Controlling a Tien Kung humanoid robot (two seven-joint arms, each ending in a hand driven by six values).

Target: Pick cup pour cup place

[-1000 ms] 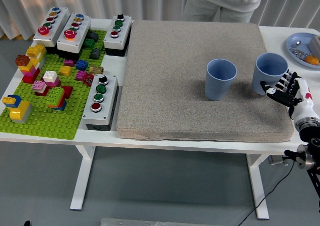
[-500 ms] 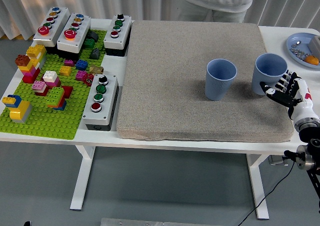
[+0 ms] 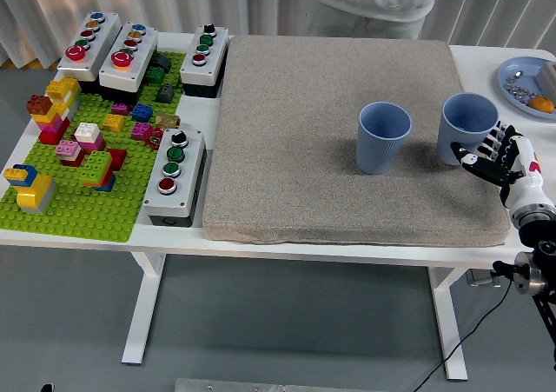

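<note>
Hardly anything had shifted since a second before: we saw our right hand [image 3: 502,159] stay still beside the right cup [image 3: 466,129], whose place barely changed. Its fingers [image 3: 486,151] were spread and loosely curved beside the cup's lower wall, gripping nothing. Both blue cups stood upright on the grey mat [image 3: 339,140] covering the bench [image 3: 486,66], the left cup [image 3: 383,137] near its neighbour.

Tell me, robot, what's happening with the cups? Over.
Right robot hand open, fingers at the right blue cup, not gripping. Left blue cup upright on the mat. Nothing between them. Over.
</note>
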